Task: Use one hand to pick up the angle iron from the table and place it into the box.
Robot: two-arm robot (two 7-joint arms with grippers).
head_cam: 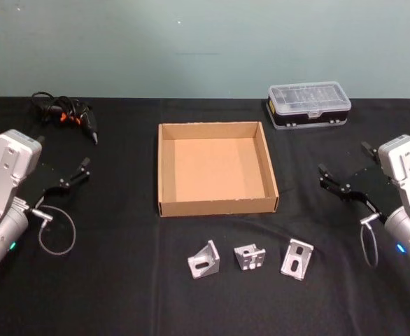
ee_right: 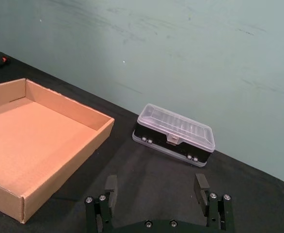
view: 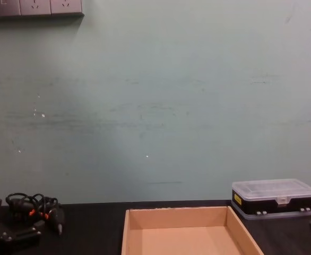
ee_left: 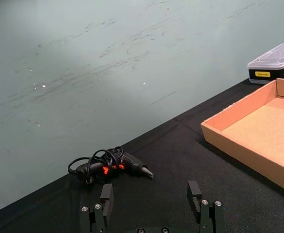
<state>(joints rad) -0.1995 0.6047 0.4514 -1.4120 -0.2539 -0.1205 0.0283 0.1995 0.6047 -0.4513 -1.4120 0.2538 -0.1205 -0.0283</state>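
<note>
Three silver angle irons lie in a row on the black table (head_cam: 121, 294) near its front edge: one on the left (head_cam: 203, 260), one in the middle (head_cam: 250, 257), one on the right (head_cam: 297, 259). Behind them sits the tan cardboard box (head_cam: 215, 205), with nothing in it; it also appears in the wrist views (ee_left: 248, 145) (ee_right: 69, 162) and the chest view (view: 179, 213). My left gripper (head_cam: 64, 152) (ee_left: 150, 199) hovers open to the left of the box. My right gripper (head_cam: 343, 158) (ee_right: 155, 189) hovers open to its right. Neither holds anything.
A small black case with a clear lid (head_cam: 308, 105) (ee_right: 175, 133) (view: 274, 197) stands at the back right. A black glue gun with a coiled cord (head_cam: 68, 112) (ee_left: 110, 167) (view: 36, 208) lies at the back left. A teal wall rises behind the table.
</note>
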